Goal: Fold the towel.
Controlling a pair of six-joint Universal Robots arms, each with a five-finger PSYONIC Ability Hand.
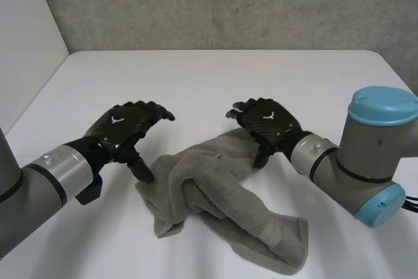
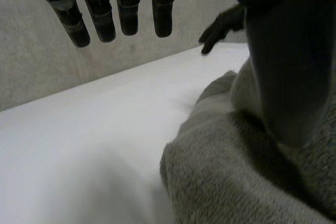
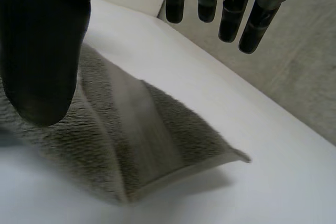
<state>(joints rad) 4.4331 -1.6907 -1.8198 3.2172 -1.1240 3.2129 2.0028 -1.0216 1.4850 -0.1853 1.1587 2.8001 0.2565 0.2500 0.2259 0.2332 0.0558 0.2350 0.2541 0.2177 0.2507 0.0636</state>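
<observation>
While the black left hand [image 1: 121,129] and black right hand [image 1: 269,122] hang with loose fingers [image 2: 128,19], the crumpled grey fluffy towel [image 1: 225,210] looks soft and floppy; pinch a corner.

1. The towel [image 1: 222,194] is lying bunched, and its upper folds are covering the layers and corners beneath.
2. In the left wrist view, the left hand [image 2: 128,14] is blocking part of the towel with its thumb [image 2: 289,66], and the cloth is running past the picture's edge.
3. The right hand [image 3: 231,19] is hiding the towel under its own thumb; contact cannot be told.
4. Both arms [image 1: 39,181] are running off the head view.
</observation>
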